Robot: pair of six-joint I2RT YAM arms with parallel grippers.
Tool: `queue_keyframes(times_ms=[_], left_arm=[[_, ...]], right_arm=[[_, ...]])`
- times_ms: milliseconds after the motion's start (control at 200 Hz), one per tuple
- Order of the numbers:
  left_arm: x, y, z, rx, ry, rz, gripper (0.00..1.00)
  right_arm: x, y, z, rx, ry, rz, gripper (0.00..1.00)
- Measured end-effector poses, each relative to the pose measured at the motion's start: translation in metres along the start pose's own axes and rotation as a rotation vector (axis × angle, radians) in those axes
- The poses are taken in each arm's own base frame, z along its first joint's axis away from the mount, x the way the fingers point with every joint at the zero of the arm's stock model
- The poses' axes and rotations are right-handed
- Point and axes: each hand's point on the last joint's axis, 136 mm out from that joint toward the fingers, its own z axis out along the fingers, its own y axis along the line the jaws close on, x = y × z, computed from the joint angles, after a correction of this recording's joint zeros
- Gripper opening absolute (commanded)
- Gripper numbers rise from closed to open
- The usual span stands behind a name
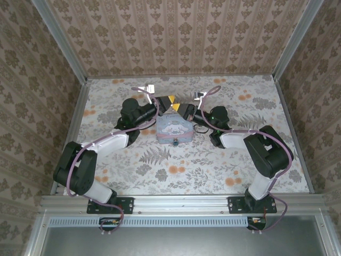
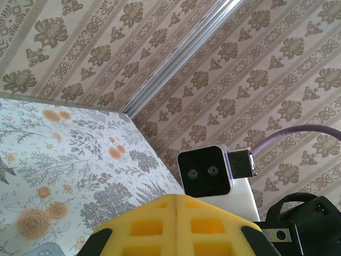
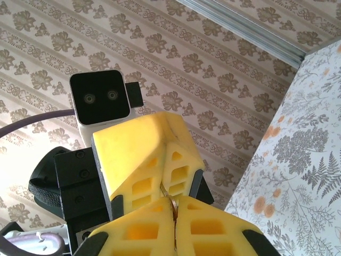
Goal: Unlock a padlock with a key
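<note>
The right gripper [image 3: 175, 213] is clenched at the bottom centre of its wrist view, its yellow pads pressed on a thin brownish sliver that seems to be the key [image 3: 173, 204]; little more than an edge of it shows at the seam. The left gripper [image 3: 160, 160] comes down on it from the upper left, tips touching the right gripper's tips, so the two crowd one another. In the left wrist view, that gripper's pads [image 2: 149, 226] are closed tight along a seam at the bottom edge; whether anything is pinched there cannot be told.

In the top view both grippers meet just above centre, over the far side of a pale blue tin [image 1: 173, 129]. A small dark thing at the tin's lower edge looks like the padlock [image 1: 175, 142], too small to make out clearly. Each wrist view has the other arm's white-cased camera [image 2: 205, 172] ahead of it, with a purple cable [image 2: 298, 133] at the right in the left view and at the left in the right view.

The table [image 1: 240, 160] wears a grey fern and orange flower print. Brown damask-striped walls [image 1: 176, 37] enclose it, with aluminium posts [image 2: 181, 58] in the corners
</note>
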Motion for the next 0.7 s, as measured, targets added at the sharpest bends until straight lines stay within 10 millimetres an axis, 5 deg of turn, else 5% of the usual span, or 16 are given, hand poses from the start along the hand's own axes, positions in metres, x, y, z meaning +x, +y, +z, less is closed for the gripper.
queue_keyframes(times_ms=[405, 535, 700], left_arm=[[-0.0001, 0.0002, 0.0, -0.001, -0.001, 0.0, 0.0], [-0.0006, 0.0014, 0.0001, -0.007, -0.004, -0.01, 0.43], [-0.0062, 0.0066, -0.0041, -0.029, -0.025, -0.035, 0.64]], right_arm=[[-0.0001, 0.0002, 0.0, -0.001, 0.0, 0.0, 0.0], [-0.0002, 0.0003, 0.0, -0.001, -0.001, -0.001, 0.0], [0.0012, -0.0037, -0.0022, 0.011, -0.005, 0.005, 0.0]])
